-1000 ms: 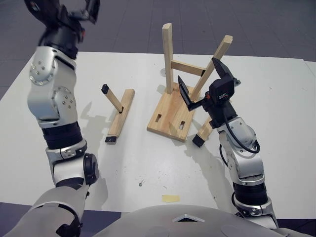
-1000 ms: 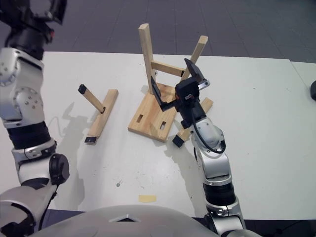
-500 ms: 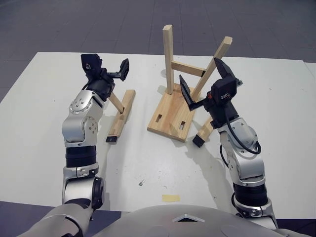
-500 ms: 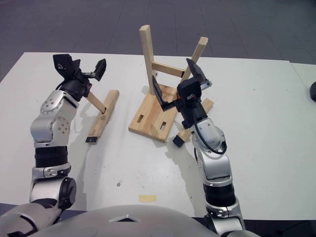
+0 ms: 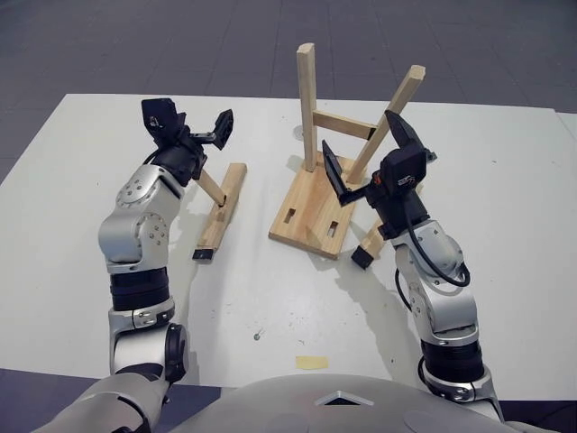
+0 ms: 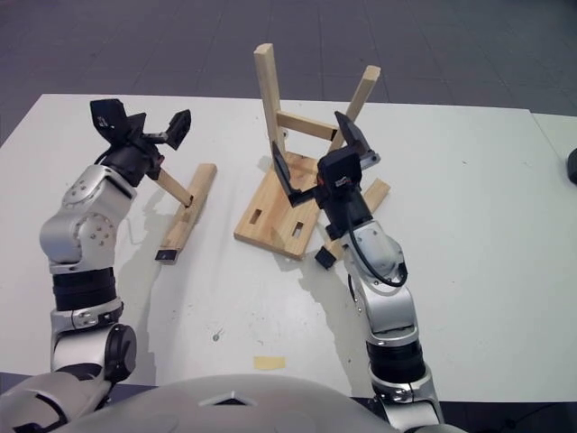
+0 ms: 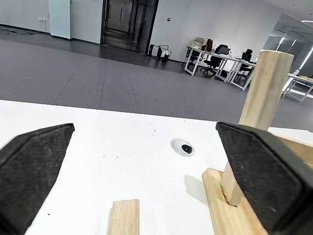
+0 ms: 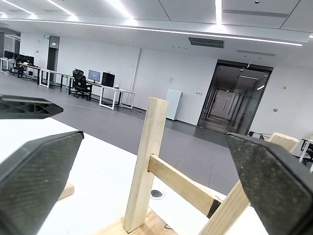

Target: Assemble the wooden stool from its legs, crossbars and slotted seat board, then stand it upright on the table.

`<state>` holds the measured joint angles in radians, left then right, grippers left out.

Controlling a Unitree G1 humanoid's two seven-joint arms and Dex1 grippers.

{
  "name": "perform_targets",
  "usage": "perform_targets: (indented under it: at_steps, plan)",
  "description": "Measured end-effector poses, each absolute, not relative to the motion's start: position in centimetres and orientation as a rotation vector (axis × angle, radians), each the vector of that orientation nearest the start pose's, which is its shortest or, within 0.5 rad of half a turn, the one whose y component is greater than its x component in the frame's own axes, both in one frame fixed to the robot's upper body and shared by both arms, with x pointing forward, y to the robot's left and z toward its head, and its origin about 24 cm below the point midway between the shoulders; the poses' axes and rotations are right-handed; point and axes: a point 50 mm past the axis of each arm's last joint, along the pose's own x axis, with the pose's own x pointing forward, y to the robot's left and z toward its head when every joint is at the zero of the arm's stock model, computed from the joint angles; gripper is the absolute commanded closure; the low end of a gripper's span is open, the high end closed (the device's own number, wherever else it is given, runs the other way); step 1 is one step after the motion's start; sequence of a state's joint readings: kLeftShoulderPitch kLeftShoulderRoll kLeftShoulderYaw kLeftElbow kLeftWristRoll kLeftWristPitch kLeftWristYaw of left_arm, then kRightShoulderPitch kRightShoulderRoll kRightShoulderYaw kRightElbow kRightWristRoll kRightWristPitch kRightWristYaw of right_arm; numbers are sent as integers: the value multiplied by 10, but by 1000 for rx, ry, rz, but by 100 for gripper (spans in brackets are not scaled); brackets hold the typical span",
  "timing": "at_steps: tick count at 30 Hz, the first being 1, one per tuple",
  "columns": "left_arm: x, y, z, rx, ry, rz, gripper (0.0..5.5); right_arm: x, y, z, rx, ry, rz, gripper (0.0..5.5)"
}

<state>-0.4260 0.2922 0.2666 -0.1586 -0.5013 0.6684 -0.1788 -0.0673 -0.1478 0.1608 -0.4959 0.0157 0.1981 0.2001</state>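
Wooden parts lie on a white table (image 5: 505, 207). The slotted seat board (image 5: 311, 212) rests flat at the middle, two empty slots showing along its near edge. Two legs stand up from its far side: an upright leg (image 5: 307, 104) at 11 o'clock and a tilted leg (image 5: 407, 87) leaning toward 1 o'clock, with a crossbar (image 5: 343, 124) joining them. At 9 o'clock from the board, well apart from it, a loose leg (image 5: 223, 209) lies flat with a short crossbar stub (image 5: 214, 188) rising at a slant from it. A third leg (image 5: 370, 242) lies just beside the board at 4 o'clock, its black-capped end toward the robot. The left gripper (image 5: 189, 122) hangs over the top of the stub with its pads spread wide and nothing between them; the left wrist view shows bare table and the loose leg's end between the pads. The right gripper (image 5: 365, 149) sits above the board's 3 o'clock edge, jaws wide apart, with the tilted leg beyond the fingertips, partly behind the right pad; I cannot tell whether either pad touches it. A yellow tape scrap (image 5: 312, 362) lies at 6 o'clock, near the table's front edge.
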Motion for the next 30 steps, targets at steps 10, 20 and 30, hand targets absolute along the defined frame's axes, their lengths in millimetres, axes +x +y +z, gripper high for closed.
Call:
perform_targets:
  at_steps: [10,20,30]
  plan:
    - [269,223,162,-116,131,-260,12,229,-109,140,-140,-316,398,10]
    - [234,199,107,-41,499,-421,12,222,-110,132,-133,-276,368,10]
    - [228,210,69,75,722,-429,153,222,-108,133,-117,-283,349,10]
